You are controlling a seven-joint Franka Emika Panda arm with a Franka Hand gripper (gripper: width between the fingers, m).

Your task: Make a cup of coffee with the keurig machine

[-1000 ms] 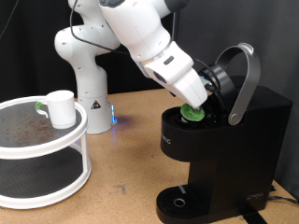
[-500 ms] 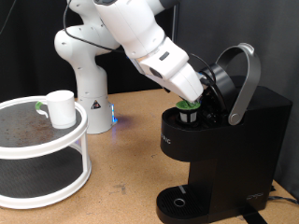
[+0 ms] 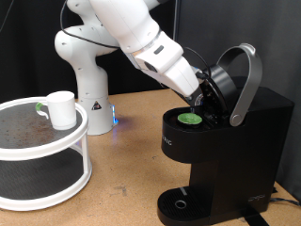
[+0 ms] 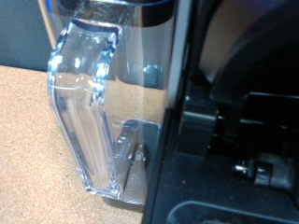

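The black keurig machine (image 3: 246, 141) stands at the exterior view's right with its lid and silver handle (image 3: 248, 77) raised. A small pod with a green top (image 3: 191, 119) sits in the machine's open chamber. My gripper (image 3: 201, 94) hangs just above and behind the pod, apart from it, open and empty. The white cup (image 3: 61, 109) stands on the top shelf of a round white rack (image 3: 83, 141) at the exterior view's left. The wrist view shows only the machine's clear water tank (image 4: 89, 121) and black body (image 4: 234, 121); my fingers do not show there.
The white robot arm base (image 3: 89, 89) stands behind the rack. The machine's round drip base (image 3: 179, 202) is bare at the exterior view's bottom. A brown tabletop (image 3: 132, 151) lies between rack and machine.
The gripper carried the green-topped pod down into the chamber, let it go, and has drawn back up and to the left. The cup has not moved.
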